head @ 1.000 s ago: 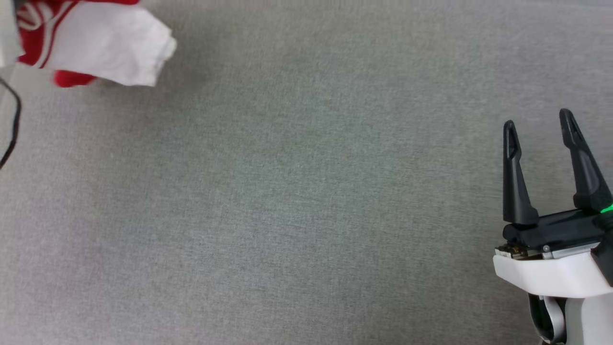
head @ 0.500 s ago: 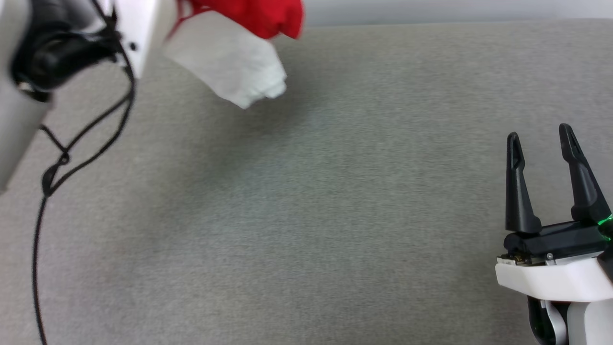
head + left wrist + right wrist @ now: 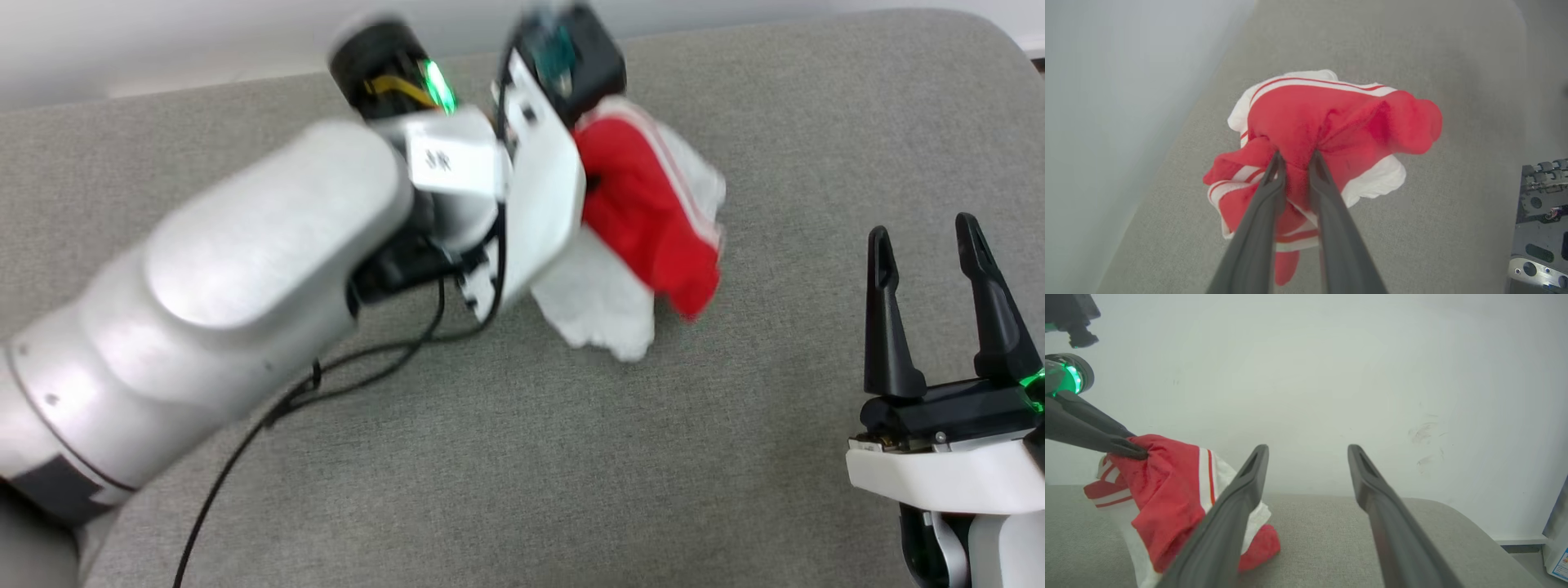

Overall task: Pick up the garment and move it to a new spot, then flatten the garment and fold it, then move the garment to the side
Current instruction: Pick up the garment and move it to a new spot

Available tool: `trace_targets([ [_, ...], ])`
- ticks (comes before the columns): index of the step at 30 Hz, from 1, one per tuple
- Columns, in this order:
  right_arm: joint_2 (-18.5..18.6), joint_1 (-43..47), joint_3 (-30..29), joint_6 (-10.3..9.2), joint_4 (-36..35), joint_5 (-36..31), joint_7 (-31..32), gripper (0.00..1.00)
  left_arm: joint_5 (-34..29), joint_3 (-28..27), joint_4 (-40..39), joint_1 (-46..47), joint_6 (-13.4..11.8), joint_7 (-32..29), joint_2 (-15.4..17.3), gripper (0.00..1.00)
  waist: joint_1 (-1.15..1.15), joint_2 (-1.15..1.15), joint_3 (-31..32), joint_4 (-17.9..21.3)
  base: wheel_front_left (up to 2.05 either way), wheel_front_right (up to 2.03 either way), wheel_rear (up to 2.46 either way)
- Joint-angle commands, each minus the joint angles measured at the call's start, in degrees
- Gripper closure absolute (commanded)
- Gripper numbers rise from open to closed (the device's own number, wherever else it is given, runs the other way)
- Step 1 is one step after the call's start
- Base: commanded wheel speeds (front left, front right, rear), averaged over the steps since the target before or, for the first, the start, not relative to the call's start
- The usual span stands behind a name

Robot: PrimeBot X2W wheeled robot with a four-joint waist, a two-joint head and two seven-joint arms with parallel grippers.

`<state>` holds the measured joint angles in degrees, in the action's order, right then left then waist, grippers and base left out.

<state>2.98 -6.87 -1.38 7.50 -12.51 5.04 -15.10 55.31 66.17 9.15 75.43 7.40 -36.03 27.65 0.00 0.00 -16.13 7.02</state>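
In the head view, the left gripper [image 3: 594,181] is reaching out over the far middle of the grey cushion [image 3: 571,457]. It is pinching the garment [image 3: 645,220], a bunched red and white shirt. The shirt is hanging in a lump from the fingers, with a white part drooping at the bottom. A black cable [image 3: 367,355] is dangling under the pale left arm. The right gripper [image 3: 922,233] is sitting low on the right, well apart from the shirt. Its two dark fingers are standing wide apart with nothing between them.

In the left wrist view, the left gripper [image 3: 1296,157] is squeezing a fold of the red cloth of the garment [image 3: 1331,118]. The fingers are sitting close together with cloth between them. The shirt is hanging over the grey cushion [image 3: 1453,61], near its edge by the pale wall [image 3: 1106,81].

In the right wrist view, the right gripper [image 3: 1308,449] is pointing at the pale wall [image 3: 1331,375] with its fingers spread. The garment [image 3: 1167,486] is showing to the left, behind one finger. The left gripper [image 3: 1133,451] is gripping its top, and its lowest part is hanging above the cushion [image 3: 1331,539].
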Motion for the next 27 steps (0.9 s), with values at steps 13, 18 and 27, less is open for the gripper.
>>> trace_targets([
  [13, -0.18, -0.89, -0.06, -0.03, 0.92, -0.40, -0.11, 0.00, -2.18, 7.12, 1.28, -19.35, 0.01, -2.51, -2.76, 1.00, 0.00, 0.00, -2.44, -0.25, 0.00, 0.00, 0.00],
  [18, -0.18, -0.41, -0.30, -0.02, 1.48, -0.81, -0.11, 0.00, -2.82, 7.22, 1.70, -21.27, 0.01, 0.53, -3.42, 0.82, 0.00, 0.00, -1.62, -0.99, 0.00, 0.00, 0.00],
  [27, -0.18, 3.14, -0.68, -0.02, 2.76, -1.44, -0.11, 0.00, -5.97, 2.74, 4.48, -18.75, -0.89, 24.39, -2.21, 0.00, 0.00, 0.00, 4.16, -2.52, 0.00, 0.00, 0.00],
])
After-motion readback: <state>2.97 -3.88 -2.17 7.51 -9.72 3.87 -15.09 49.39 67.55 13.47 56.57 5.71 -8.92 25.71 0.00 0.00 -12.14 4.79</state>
